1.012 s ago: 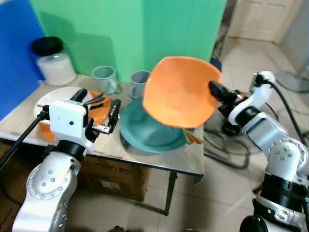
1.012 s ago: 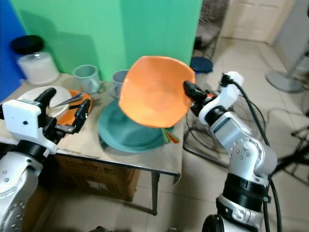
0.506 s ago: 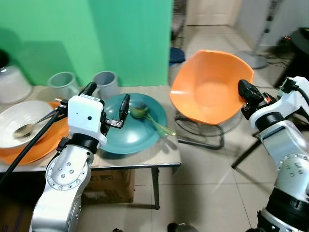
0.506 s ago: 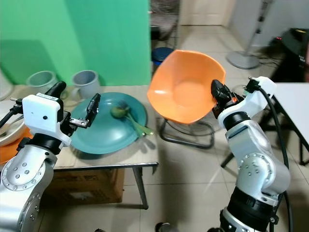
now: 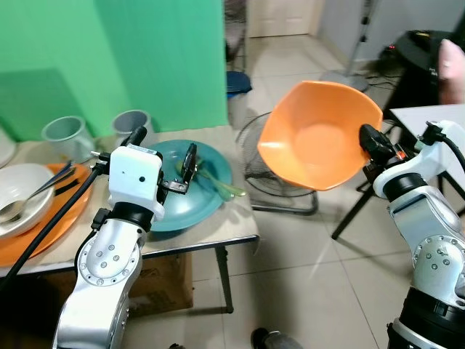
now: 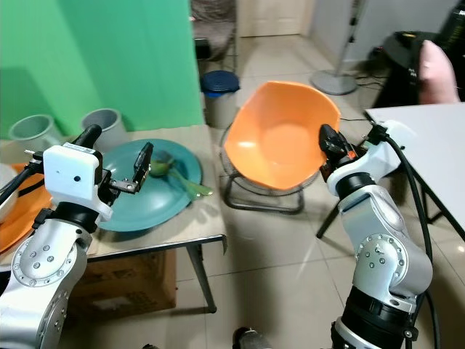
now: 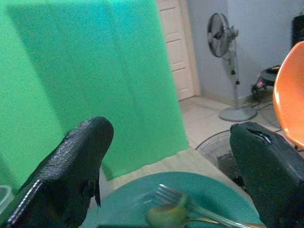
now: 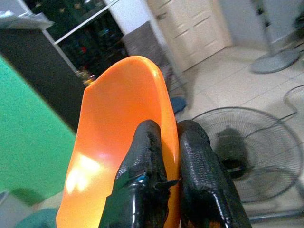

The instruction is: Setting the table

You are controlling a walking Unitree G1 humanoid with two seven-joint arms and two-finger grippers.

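Pinching the orange bowl (image 5: pixel 317 136) rim, right hand (image 5: pixel 368 136) clears table edge (image 5: pixel 211 243).

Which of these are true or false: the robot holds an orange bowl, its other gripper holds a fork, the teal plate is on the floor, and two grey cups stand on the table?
1. The right gripper pinches the rim of the orange bowl. True.
2. The left gripper holds a fork. False: its fingers are open and empty, hovering above the teal plate, where the fork lies.
3. The teal plate sits on the floor. False: it rests on the table.
4. Two grey cups stand on the table by the green wall. True.
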